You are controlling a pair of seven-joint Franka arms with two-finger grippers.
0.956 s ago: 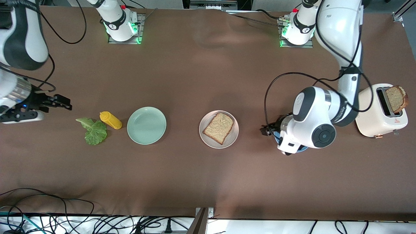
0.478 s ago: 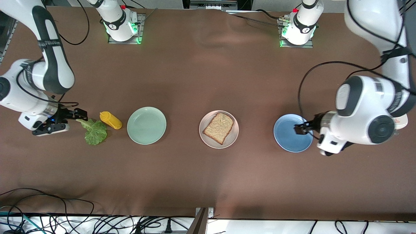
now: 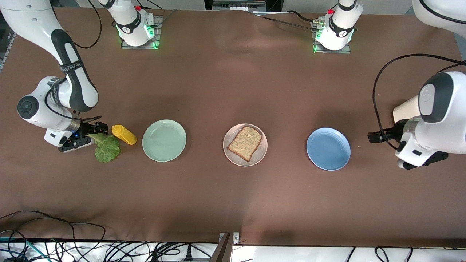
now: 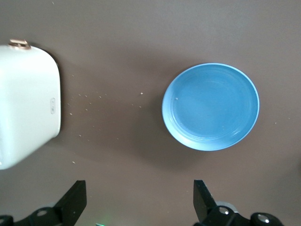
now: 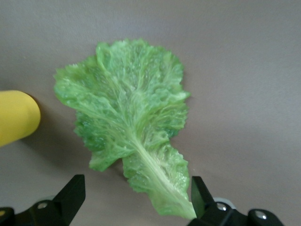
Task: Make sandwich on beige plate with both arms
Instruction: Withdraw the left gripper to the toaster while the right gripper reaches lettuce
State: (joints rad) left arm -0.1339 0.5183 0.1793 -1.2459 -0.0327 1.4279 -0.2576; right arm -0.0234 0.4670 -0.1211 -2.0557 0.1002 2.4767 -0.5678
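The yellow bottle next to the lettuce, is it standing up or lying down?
Lying down. In the front view the yellow bottle rests on its side on the table, its cap end angled toward the robots' bases, beside the lettuce leaf.

Mint-green plate (image 3: 164, 140) beside yellow bottle (image 3: 124, 134) lying flat; blue plate (image 3: 328, 148) near white toaster (image 4: 26, 103).

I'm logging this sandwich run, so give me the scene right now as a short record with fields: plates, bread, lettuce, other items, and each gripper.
beige plate: mid-table, between the other two plates
bread: two slices, one on the beige plate and one in the toaster
green plate: toward the right arm's end
blue plate: toward the left arm's end
lettuce: on the table beside the mustard bottle
toaster: partly seen, left arm's end
right gripper: open, at the lettuce stem
left gripper: open, over bare table between blue plate and toaster
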